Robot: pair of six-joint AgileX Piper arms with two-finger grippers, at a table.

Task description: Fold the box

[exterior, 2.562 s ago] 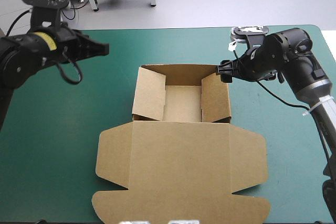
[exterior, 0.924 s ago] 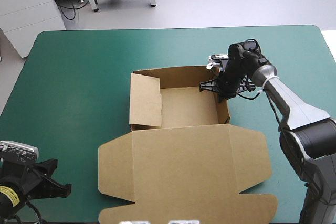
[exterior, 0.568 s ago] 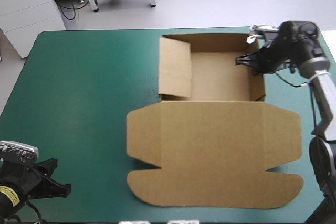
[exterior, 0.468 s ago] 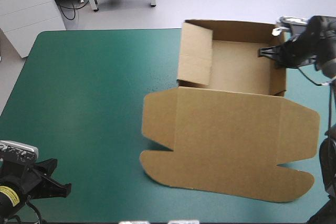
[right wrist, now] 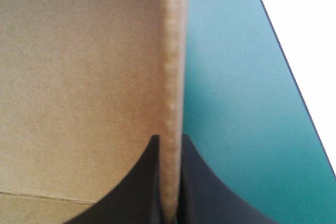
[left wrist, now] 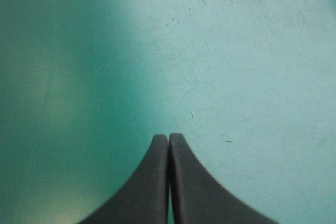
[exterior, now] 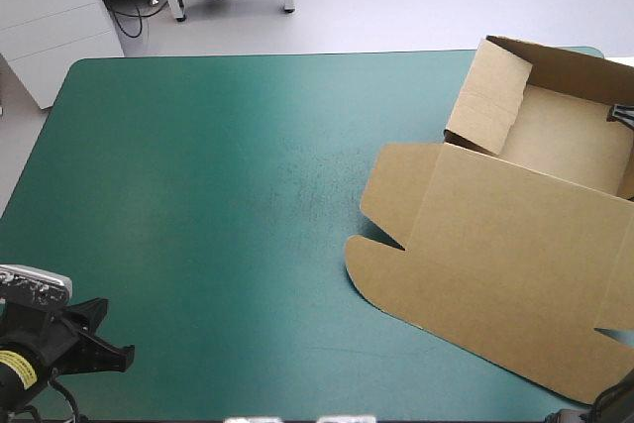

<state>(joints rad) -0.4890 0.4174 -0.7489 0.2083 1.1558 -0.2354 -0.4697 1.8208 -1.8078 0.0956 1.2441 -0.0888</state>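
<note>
The brown box [exterior: 515,255] is an open tray with its lid lying flat, turned askew at the table's right side. Its tray [exterior: 565,136] sits near the far right corner, with the left wall [exterior: 487,94] raised. My right gripper [exterior: 622,114] barely shows at the tray's right wall. In the right wrist view the right gripper [right wrist: 169,141] is shut on that wall's edge [right wrist: 172,66], one black finger on each side. My left gripper [exterior: 124,352] rests at the near left corner. There the left gripper [left wrist: 168,137] is shut, holding nothing, over bare cover.
The teal-green cover [exterior: 218,195] lies bare across the left and middle. The table's right edge [right wrist: 286,56] runs close beside the gripped wall. The lid's near right part reaches the table's right edge, out of the high view.
The right gripper has dragged the box from the table's middle to the far right, turning it as it went. The left arm has moved down to the near left corner.
</note>
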